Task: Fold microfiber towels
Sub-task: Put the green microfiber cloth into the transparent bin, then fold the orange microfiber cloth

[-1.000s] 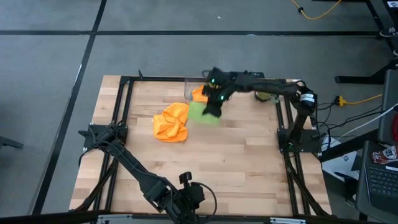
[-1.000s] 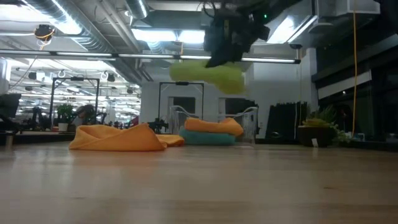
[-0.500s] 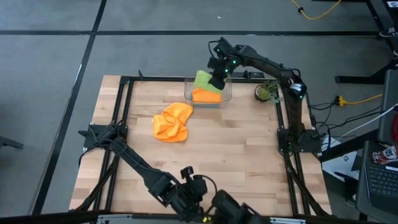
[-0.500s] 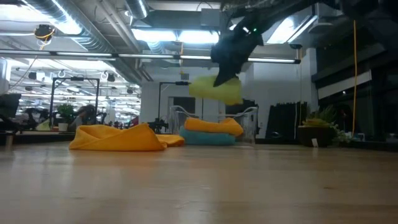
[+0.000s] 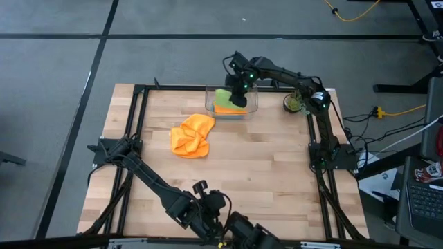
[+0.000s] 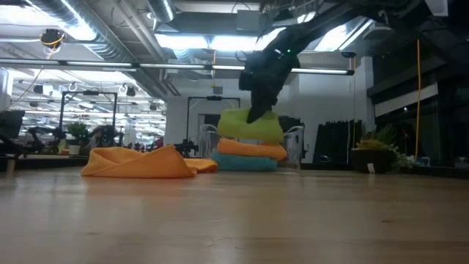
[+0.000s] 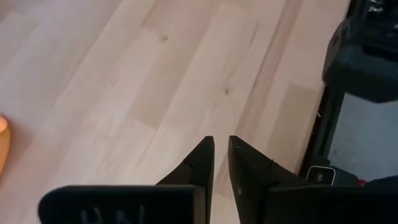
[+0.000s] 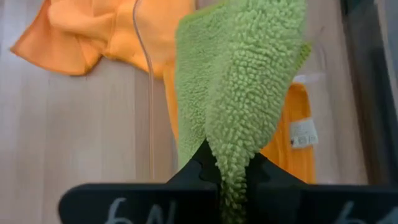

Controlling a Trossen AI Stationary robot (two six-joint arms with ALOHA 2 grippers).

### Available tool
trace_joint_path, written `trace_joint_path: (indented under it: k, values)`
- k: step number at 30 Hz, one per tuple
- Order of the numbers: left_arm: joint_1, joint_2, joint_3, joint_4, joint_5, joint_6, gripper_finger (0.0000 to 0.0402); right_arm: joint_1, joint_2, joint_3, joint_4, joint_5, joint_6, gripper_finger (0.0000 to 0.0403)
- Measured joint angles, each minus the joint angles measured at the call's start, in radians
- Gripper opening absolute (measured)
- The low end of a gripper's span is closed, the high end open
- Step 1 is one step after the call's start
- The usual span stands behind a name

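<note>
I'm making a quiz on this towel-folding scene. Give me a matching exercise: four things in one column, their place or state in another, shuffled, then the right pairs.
Things:
1. lime green towel
2. loose orange towel
3. teal towel
4. left pincer

States:
A. bottom of the stack in the clear bin
B. shut, holding nothing
C. crumpled on the bare table
D. held by the right pincer over the bin

Pairs: 1-D, 2-C, 3-A, 4-B

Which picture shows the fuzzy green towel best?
The right wrist view: the green towel fills it, pinched in the right tool, loops visible. The low view shows it atop the stack in the bin. The high view shows a small patch. The left wrist view misses it.
</note>
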Motion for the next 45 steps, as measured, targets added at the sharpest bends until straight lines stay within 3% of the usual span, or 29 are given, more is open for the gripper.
trace_joint_path:
  k: [18,21,28,35,45]
  values:
    - [0.000,0.000,0.000,-0.022,-0.002,-0.021,0.0039,0.014,0.005,-0.048,0.012,0.007,-0.004,0.0014]
    - [0.000,0.000,0.000,-0.021,-0.002,-0.020,0.0039,0.017,0.005,-0.055,0.013,0.007,-0.003,0.0045]
    - [0.000,0.000,0.000,-0.021,-0.002,-0.020,0.0039,0.022,0.005,-0.056,0.046,0.015,0.000,0.0168]
    - [0.000,0.000,0.000,-0.021,-0.002,-0.018,0.0039,0.022,0.005,-0.028,0.064,0.140,0.003,0.0242]
    - [0.000,-0.001,0.000,-0.021,-0.001,-0.048,0.0039,0.022,0.005,0.041,-0.009,0.408,0.027,0.0240]
